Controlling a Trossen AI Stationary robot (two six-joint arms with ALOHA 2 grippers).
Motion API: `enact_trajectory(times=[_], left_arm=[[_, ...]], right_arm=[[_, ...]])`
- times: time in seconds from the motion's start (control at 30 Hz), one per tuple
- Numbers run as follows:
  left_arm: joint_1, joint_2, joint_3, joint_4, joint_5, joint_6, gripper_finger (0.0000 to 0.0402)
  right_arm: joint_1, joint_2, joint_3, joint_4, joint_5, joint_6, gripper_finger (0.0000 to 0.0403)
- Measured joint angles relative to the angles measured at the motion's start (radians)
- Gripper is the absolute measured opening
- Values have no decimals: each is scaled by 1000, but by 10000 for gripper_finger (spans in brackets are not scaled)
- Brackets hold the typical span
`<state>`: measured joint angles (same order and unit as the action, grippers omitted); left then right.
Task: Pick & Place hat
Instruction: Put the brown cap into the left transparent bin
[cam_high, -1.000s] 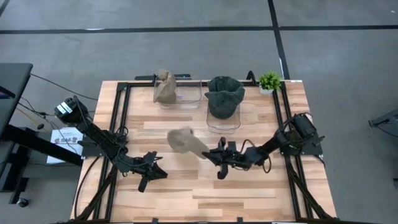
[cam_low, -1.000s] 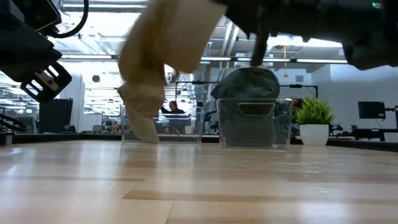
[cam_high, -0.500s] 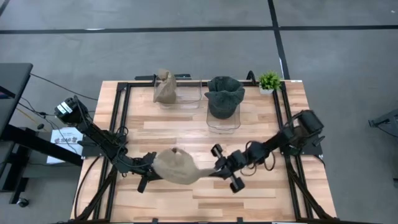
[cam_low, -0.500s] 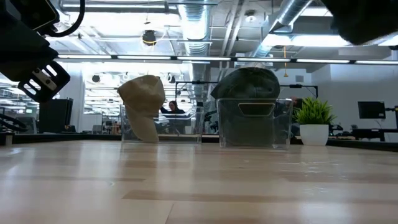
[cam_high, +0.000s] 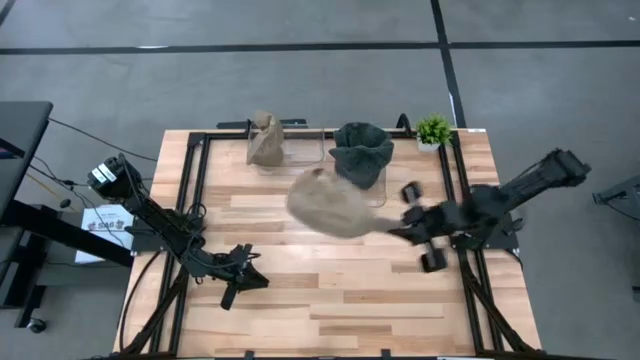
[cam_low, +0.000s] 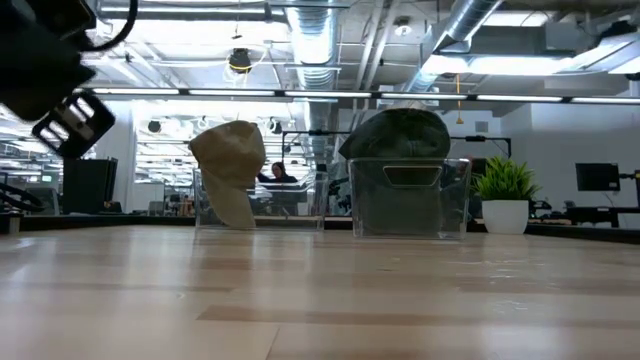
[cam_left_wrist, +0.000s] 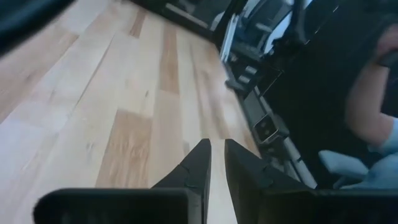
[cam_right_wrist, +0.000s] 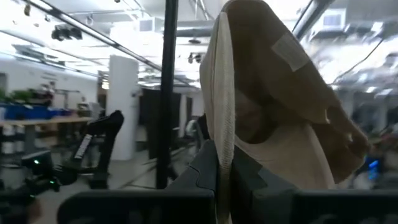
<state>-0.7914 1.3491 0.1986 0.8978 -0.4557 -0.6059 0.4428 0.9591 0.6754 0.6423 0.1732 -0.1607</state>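
Now the tan hat (cam_high: 330, 205) is held up in the air by the right gripper (cam_high: 392, 232), whose jaws are closed on the brim, as is seen plainly in the right wrist view, where the hat (cam_right_wrist: 273, 106) hangs between the two dark fingers. From the jaws the hat stretches toward the middle of the table (cam_high: 330, 300), so its long axis runs across the table, from the gripper on the right toward the left, with the crown farthest from the jaws. In the high view the hat is placed over the boards just in front of the clear bin (cam_high: 362, 185) that carries a dark green hat (cam_high: 360, 150), and a little to the right of the other clear bin (cam_high: 300, 152), where a second tan hat (cam_high: 265, 140) stands. It cannot be told from these pictures which bin is meant for it; both lie toward the far edge from the hat. The left gripper (cam_high: 240, 275) is kept low near the front left of the table, well apart from the hat, with its jaws nearly together and holding nothing. The right arm is clearly the nearer one, and the placing is judged to be its work.
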Motion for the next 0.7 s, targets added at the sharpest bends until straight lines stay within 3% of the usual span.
enact_trajectory(times=[0.17, 0.37, 0.57, 0.7], left_arm=[[23, -17, 0, 136, 0, 138, 44], [80, -162, 0, 186, 0, 360, 44], [142, -335, 0, 186, 0, 603, 44], [234, -405, 0, 187, 0, 684, 44]], right_arm=[[121, -247, -14, -159, 167, -163, 2], [119, -419, -208, -39, 307, -237, 2], [15, -498, -434, 119, 172, -227, 2], [-79, -502, -519, 183, 61, -106, 2]])
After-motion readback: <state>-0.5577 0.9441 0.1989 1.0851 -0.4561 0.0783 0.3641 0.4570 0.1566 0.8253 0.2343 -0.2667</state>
